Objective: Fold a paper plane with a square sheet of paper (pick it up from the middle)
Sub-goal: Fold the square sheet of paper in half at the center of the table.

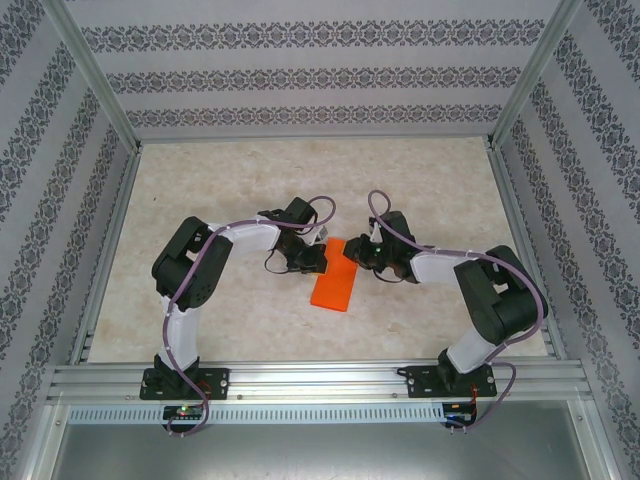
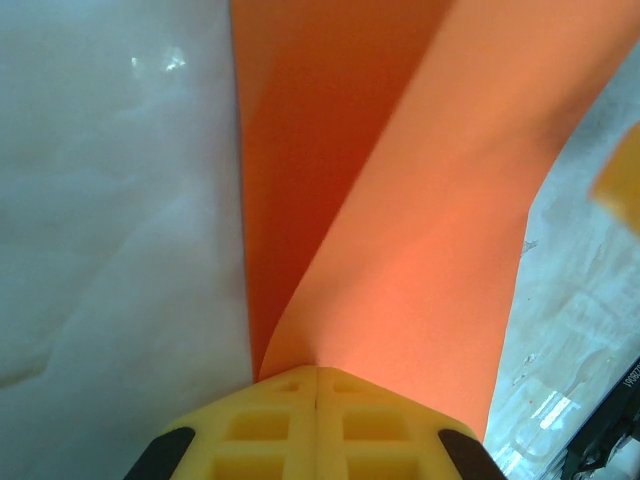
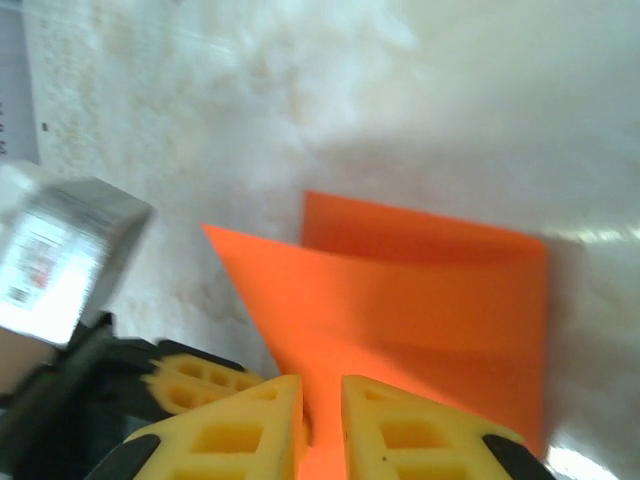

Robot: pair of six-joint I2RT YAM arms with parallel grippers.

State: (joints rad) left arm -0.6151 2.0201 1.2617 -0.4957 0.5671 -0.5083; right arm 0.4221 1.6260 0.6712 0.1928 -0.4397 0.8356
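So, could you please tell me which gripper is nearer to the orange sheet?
The left is nearer: it holds it. The left gripper is shut on the orange sheet at its left side; the right gripper is part open over its right side, both near its far end.

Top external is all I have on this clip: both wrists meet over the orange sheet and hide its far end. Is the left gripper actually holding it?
Observer: Yes. In the left wrist view the left gripper is shut on the orange sheet.
Operator: And the right?
Observer: The right gripper shows a slim gap with paper in it; it is not clamped.
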